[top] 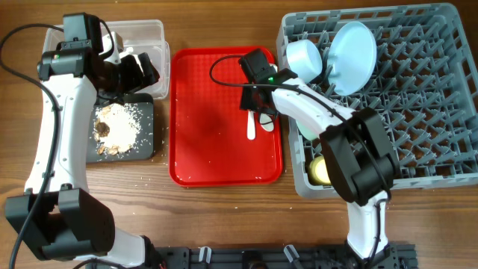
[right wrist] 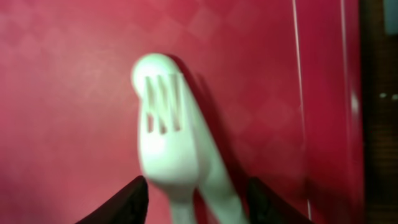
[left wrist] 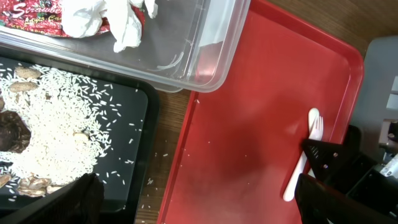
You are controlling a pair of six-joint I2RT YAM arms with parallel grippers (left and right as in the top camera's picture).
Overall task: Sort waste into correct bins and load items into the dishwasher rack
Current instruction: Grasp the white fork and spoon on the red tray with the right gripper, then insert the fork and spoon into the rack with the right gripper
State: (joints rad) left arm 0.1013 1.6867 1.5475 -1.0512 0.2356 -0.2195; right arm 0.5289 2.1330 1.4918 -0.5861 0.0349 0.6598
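A white plastic fork and spoon lie overlapped on the red tray; in the right wrist view the top one [right wrist: 165, 124] has slotted tines. My right gripper [top: 258, 108] is open low over them, a finger on each side [right wrist: 198, 190]. My left gripper [top: 142, 71] is open and empty [left wrist: 196, 190], hovering over the edge of the clear tub. The clear tub [left wrist: 186, 43] holds crumpled white paper [left wrist: 106, 15] and the red-and-white wrapper [left wrist: 31, 12]. The black tray [left wrist: 134, 137] holds whitish grains and brown scraps [left wrist: 50, 130]. The grey rack [top: 418, 90] holds the blue plate [top: 352, 56], a bowl [top: 305, 56] and the yellow cup [top: 320, 170].
The flat red tray [top: 216, 149] lies between the bins and the rack, its raised rim next to the fork and spoon. A few stray grains lie on the wood [left wrist: 165, 155] between the black tray and the red tray. My right arm crosses the rack's left edge.
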